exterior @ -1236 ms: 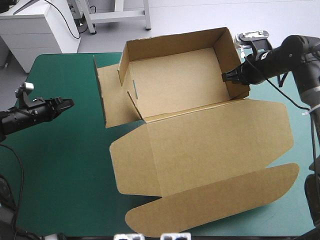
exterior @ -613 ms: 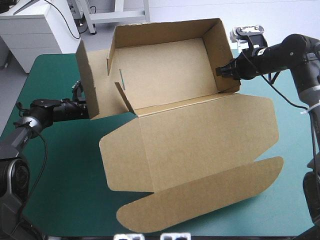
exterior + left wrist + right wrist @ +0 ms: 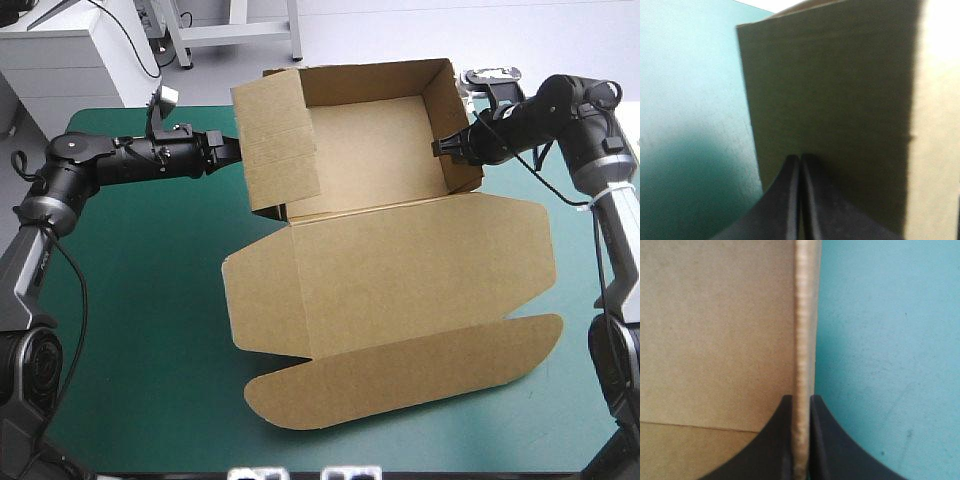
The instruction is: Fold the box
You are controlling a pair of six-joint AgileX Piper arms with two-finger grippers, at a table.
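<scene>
The brown box (image 3: pixel 370 150) stands as an open tray at the far middle of the table, its lid (image 3: pixel 420 270) lying flat toward the near side. Its left wall flap (image 3: pixel 280 140) is raised and leans in over the tray. My left gripper (image 3: pixel 230 150) is shut, its tip pressed against that flap's outer face. In the left wrist view the gripper (image 3: pixel 800 159) forms one arch against the board (image 3: pixel 840 100). My right gripper (image 3: pixel 438 148) is shut on the right wall (image 3: pixel 455 120). The right wrist view shows the gripper (image 3: pixel 801 402) pinching the wall's edge (image 3: pixel 805 315).
The lid's rounded tuck flap (image 3: pixel 400 380) reaches toward the table's near edge. Bare teal-green cover (image 3: pixel 140 300) lies left of the box and under my left arm. A narrower strip of cover (image 3: pixel 580 280) shows at the right.
My left gripper rose from low beside the left flap and now pushes it from outside. The flap swung up and inward over the tray. The box shifted slightly right.
</scene>
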